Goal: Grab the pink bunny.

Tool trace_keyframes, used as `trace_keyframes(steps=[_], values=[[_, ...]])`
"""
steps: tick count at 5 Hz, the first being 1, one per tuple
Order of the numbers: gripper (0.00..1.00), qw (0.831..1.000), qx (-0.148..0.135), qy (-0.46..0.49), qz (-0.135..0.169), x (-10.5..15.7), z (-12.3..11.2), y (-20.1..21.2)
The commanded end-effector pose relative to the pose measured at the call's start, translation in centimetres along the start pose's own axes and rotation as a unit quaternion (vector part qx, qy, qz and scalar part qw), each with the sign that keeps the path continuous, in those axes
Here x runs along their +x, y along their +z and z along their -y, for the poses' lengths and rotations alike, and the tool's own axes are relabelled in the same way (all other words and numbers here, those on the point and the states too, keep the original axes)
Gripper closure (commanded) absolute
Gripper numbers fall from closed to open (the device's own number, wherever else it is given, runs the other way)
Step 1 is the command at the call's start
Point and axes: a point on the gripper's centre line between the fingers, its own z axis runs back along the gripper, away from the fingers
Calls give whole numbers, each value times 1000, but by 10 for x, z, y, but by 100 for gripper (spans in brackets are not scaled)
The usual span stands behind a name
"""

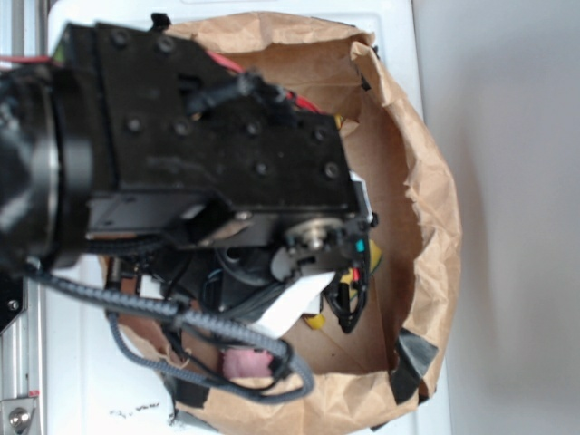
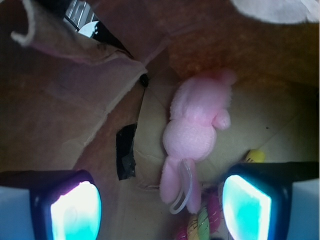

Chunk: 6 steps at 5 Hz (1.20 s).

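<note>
Working from the biggest thing down, we are looking at the crumpled brown paper bag filling the exterior view, with the black arm blocking its middle. Inside, in the wrist view, the pink bunny is lying at centre frame on the flat bag floor, fuzzy, rounded, ears pointing toward the lower edge. Our gripper is hanging above it, jaws spread wide and holding nothing, the glowing fingertips sitting in the lower corners. We judge we should be shifting right and closing across the soft body, avoiding the striped rope at the bottom
</note>
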Motion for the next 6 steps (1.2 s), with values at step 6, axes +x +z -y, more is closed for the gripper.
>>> trace_keyframes(steps=[6], values=[[0, 996, 22, 4, 81, 0, -14, -34]])
